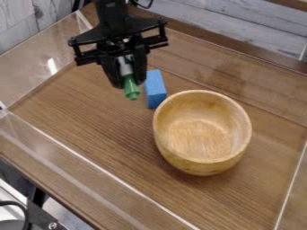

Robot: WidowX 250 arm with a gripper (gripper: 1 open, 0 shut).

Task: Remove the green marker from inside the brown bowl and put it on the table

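My gripper (124,74) hangs above the table (84,126), up and to the left of the brown bowl (203,132). Its fingers are shut on the green marker (128,84), which points down with its green end lowest, clear of the tabletop. The brown bowl stands right of centre and holds nothing.
A blue rectangular block (155,87) lies just behind the bowl's left rim, right beside the marker's tip. Low clear acrylic walls (36,139) border the table, with a clear angled piece (96,29) at the back left.
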